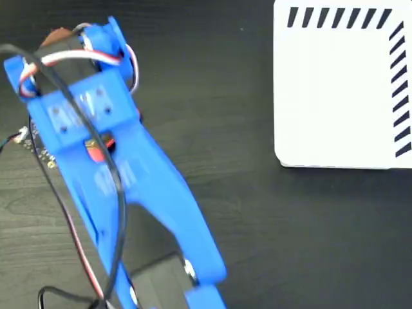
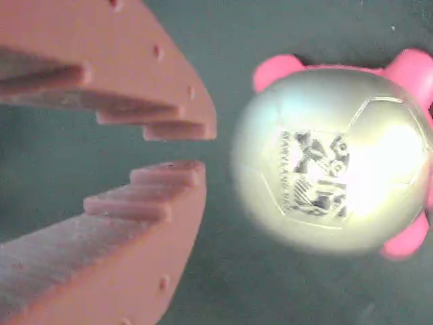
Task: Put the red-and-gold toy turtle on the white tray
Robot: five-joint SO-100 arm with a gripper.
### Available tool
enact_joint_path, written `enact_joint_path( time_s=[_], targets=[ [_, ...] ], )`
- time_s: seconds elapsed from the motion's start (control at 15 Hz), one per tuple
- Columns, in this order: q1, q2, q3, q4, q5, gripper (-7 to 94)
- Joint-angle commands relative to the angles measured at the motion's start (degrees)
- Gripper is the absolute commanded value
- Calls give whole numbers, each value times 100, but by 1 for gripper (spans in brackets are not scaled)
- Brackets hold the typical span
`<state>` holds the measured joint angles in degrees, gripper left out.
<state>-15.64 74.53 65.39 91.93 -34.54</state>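
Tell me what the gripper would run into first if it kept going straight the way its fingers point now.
Probably the red-and-gold toy turtle. In the wrist view the gripper has its fingertips slightly apart with nothing between them, and they point at the turtle's gold shell. A strip of dark table separates them; depth is unclear.

My gripper (image 2: 193, 145) fills the left half of the wrist view, its two ridged salmon-coloured fingers (image 2: 122, 74) pointing right with a narrow gap between the tips and nothing in that gap. Just beyond the tips, to the right, sits the turtle (image 2: 331, 159) on the dark table (image 2: 270, 291). I see its pale gold dome from above, a black printed mark at the middle, and pink limbs poking out at the top and lower right. My fingertips do not touch it.
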Motion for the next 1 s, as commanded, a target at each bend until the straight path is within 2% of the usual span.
enact_joint_path(
  time_s=[0.0, 0.27, 0.6, 0.8, 0.93],
  targets=[
    [9, -44, -343, 53, -70, 13],
    [79, -264, -694, 923, -255, 59],
    [220, -598, -677, 940, -378, 68],
    [255, -835, -562, 879, -404, 68],
    [281, -949, -396, 598, -404, 68]
  ],
)
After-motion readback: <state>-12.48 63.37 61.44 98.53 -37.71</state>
